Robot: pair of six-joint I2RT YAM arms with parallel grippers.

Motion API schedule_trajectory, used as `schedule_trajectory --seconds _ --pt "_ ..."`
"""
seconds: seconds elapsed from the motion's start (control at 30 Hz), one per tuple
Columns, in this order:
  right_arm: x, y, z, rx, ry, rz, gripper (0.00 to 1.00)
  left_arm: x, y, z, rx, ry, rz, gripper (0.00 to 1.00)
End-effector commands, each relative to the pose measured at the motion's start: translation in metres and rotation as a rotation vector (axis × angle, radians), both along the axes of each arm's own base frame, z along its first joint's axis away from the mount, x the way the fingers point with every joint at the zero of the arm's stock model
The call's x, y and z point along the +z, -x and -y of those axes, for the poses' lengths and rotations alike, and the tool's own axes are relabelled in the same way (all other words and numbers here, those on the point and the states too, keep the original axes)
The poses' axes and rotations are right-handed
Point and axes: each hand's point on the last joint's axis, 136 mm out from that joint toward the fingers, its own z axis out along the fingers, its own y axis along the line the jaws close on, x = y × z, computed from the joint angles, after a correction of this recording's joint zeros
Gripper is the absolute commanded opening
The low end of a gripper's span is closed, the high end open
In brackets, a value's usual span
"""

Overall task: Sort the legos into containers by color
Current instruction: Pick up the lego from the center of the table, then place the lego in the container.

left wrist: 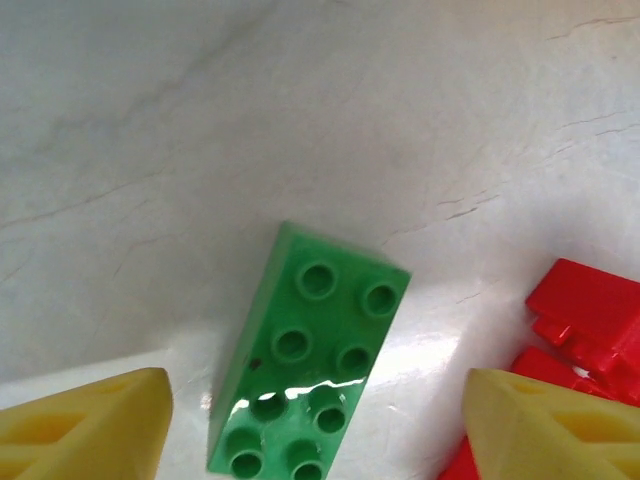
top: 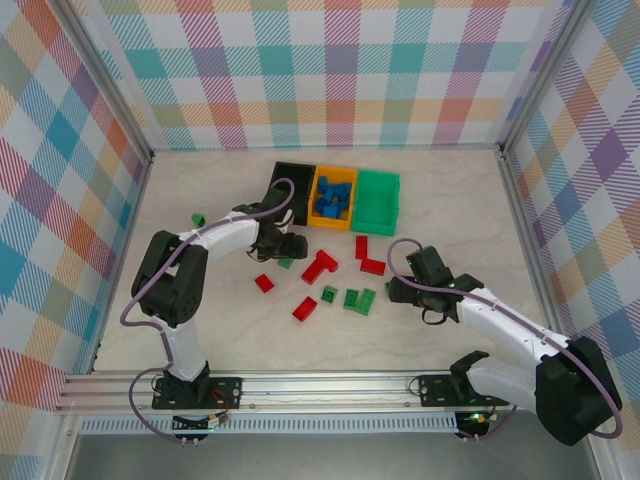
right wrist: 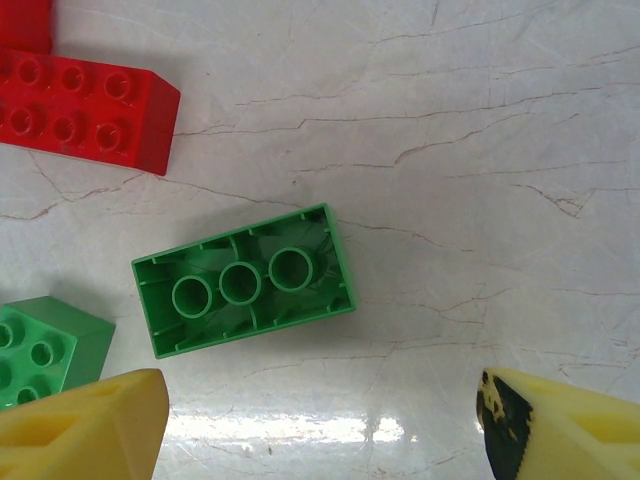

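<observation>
Top external view shows blue studded plastic bricks (top: 333, 198) already in the orange rectangular plastic bin (top: 317, 180), red bricks (top: 320, 266) unsorted on the pale table (top: 200, 330), one green studded brick (left wrist: 315, 350) lying untouched between the fingers of the wide-spread left gripper (left wrist: 315, 400), and an upturned green brick (right wrist: 245, 280) just ahead of the equally wide right gripper (right wrist: 320, 420).

Lab test cell, checkered walls (top: 340, 70)
</observation>
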Motion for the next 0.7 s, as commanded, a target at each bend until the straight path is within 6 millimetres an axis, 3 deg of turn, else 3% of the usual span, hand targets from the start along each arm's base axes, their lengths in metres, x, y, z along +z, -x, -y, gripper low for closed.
schedule_trajectory --seconds 0.0,0.13,0.27,0.47,0.67 --pt "0.007 -0.006 0.000 -0.022 -0.006 0.027 0.81 -0.018 0.008 0.004 -0.044 -0.025 -0.098 0.68" --pt "0.008 -0.005 0.000 -0.021 -0.006 0.029 0.81 -0.023 0.007 0.006 -0.044 -0.020 -0.116 0.48" --pt "0.008 -0.005 0.000 -0.021 -0.006 0.034 0.81 -0.005 0.000 0.005 -0.030 -0.017 -0.064 0.30" --pt "0.008 -0.005 -0.001 -0.015 -0.005 0.034 0.81 0.041 -0.021 0.006 -0.006 0.016 0.044 0.27" --pt "0.009 -0.005 0.000 -0.017 -0.005 0.037 0.81 0.086 -0.070 -0.018 0.084 -0.065 0.156 0.28"
